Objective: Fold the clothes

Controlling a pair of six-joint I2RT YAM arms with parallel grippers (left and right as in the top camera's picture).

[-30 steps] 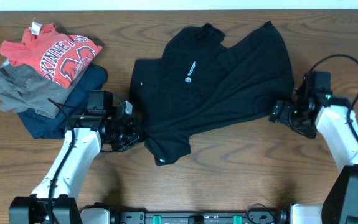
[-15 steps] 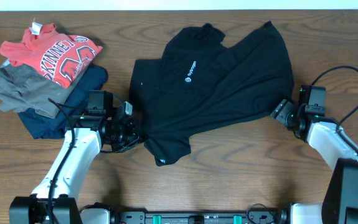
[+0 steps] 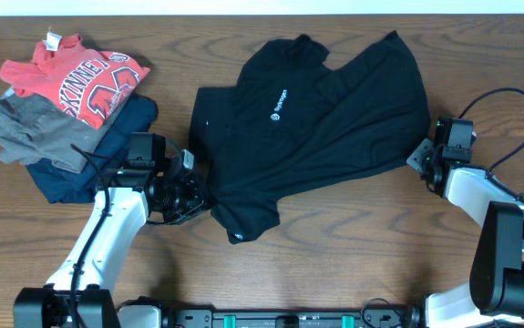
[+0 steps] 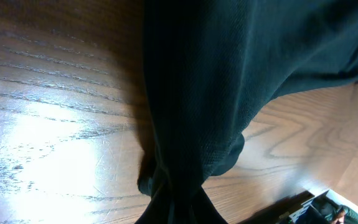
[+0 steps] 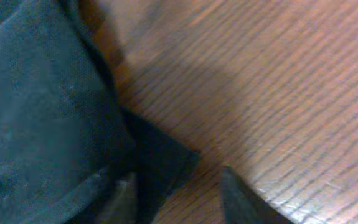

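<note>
I see the black garment [image 3: 316, 118] spread in the middle of the overhead frame, on the wooden table [image 3: 362, 246], with its white logo facing up. The left gripper [image 3: 191, 189] is at the lower left edge of the cloth. In the left wrist view the cloth gathers into a bunch at the bottom edge, so this gripper is clamped on it. The right gripper [image 3: 423, 157] is at the right edge of the cloth. Its fingers [image 5: 241, 199] are apart, and a corner of the garment lies between them. A red shirt [image 3: 79, 77] lies on a pile in the upper left.

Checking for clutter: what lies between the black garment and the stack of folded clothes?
In the overhead view, bare table at the top of that stretch; lower down, the left claw, reaching the black garment at its edge, beside the stack.
</note>
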